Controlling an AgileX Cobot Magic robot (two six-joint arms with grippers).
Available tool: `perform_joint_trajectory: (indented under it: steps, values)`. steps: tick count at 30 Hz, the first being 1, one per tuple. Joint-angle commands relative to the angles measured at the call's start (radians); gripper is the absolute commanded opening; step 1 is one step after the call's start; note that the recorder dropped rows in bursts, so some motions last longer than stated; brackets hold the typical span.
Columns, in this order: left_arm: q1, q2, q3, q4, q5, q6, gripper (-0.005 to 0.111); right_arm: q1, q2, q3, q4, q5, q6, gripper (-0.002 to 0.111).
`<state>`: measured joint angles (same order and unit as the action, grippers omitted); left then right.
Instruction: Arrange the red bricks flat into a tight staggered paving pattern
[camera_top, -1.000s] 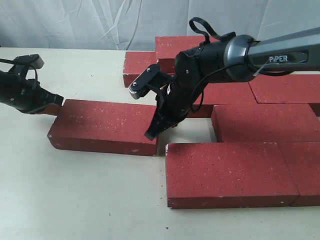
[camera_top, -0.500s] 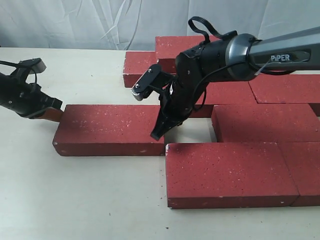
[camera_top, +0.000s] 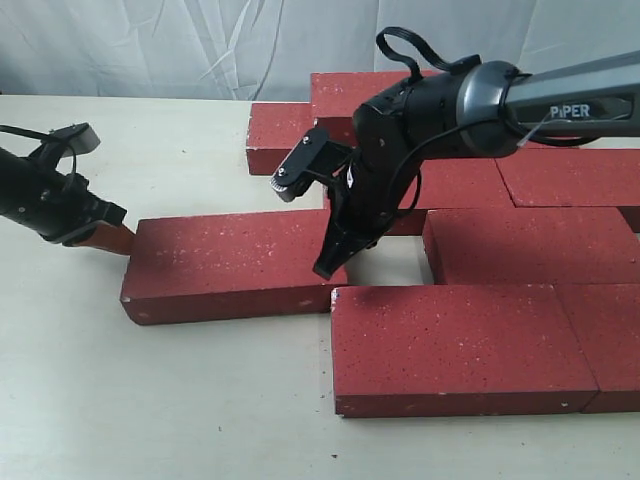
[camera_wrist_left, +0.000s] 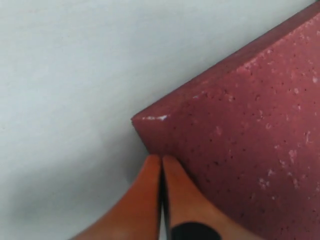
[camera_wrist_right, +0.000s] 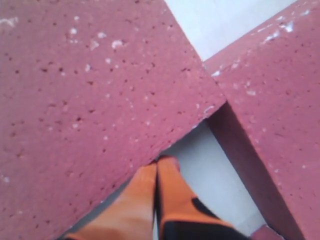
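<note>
Bricks: one loose dark-red grainy rectangular brick (camera_top: 232, 265) lies flat on the pale worktop (camera_top: 150, 410), left of the rest and slightly skewed to them. Black left gripper (camera_top: 114, 238) has orange fingers (camera_wrist_left: 142, 197) clenched together with nothing between them, tips pressed against the loose brick's left end, just beside a corner. Black right gripper (camera_top: 329, 266) reaches across from the right, likewise clenched on nothing, and its orange fingertips (camera_wrist_right: 172, 185) sit at the edge of the loose brick's right end, above the narrow strip of bare worktop there. So the loose brick lies between the two grippers, one at each end. Its near right corner is just beside the far left corner of the big front-row brick (camera_top: 460, 345); whether they touch, cannot tell. A gap of worktop separates its right end from the middle-row brick (camera_top: 525, 245). Another brick (camera_top: 612, 340) butts against the front-row brick's right end. Further flat red bricks (camera_top: 560, 175) fill the staggered rows behind, the rearmost brick (camera_top: 350, 92) near the white draped cloth (camera_top: 150, 45).
</note>
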<state>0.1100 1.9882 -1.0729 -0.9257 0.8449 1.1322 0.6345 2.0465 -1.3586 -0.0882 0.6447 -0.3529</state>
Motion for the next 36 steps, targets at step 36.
perform_joint_trajectory:
  steps: [36]
  values:
    - [-0.013, -0.029, 0.003, -0.083, -0.011, 0.055, 0.000, -0.012, -0.150, 0.057, -0.409, 0.160, 0.397, -0.001]
